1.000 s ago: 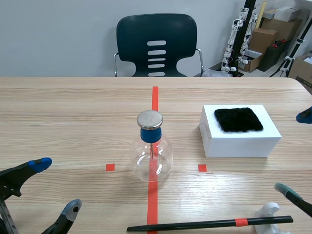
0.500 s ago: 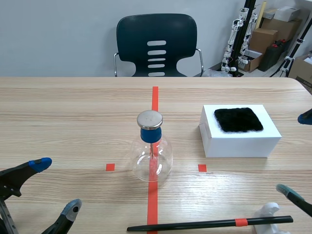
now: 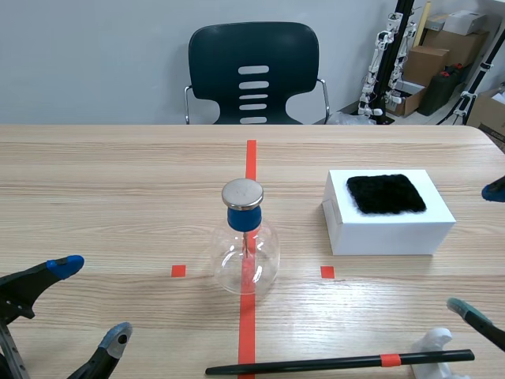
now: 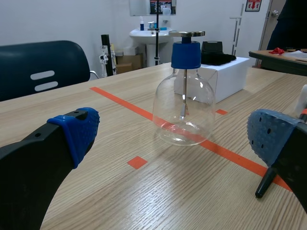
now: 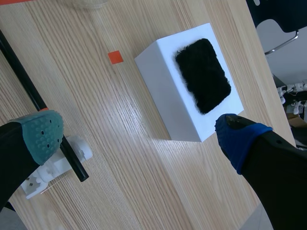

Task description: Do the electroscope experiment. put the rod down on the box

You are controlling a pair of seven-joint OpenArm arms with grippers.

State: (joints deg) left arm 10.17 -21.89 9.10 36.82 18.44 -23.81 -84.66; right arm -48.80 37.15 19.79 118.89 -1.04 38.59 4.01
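Black rod lies flat along the table's near edge, held by neither arm. One end rests on a small white stand. An orange-red band sits on the shaft just beside that stand. Propping one end probably keeps it off the wood, so fingers can close around it and little of it touches the table. White box stands well apart from the rod, farther up the table on the right. A black fur patch lies on its lid, likely the rubbing cloth, and also the spot where the rod is meant to end up. Glass flask sits on the centre tape line, with a blue stopper, a metal disc on top and a thin stem hanging inside. The centre placement looks deliberate, within either arm's reach. Left gripper is low at the near left with its jaws wide apart and nothing between them. It faces the flask, and the rod's free tip shows just beside one finger. Right gripper hangs above the table between stand and box, jaws also spread and holding nothing. One pad is over the stand end of the rod, the other over the box's near corner. Judgement: the rod is not on the box yet, and the right arm is better placed to pick it up.
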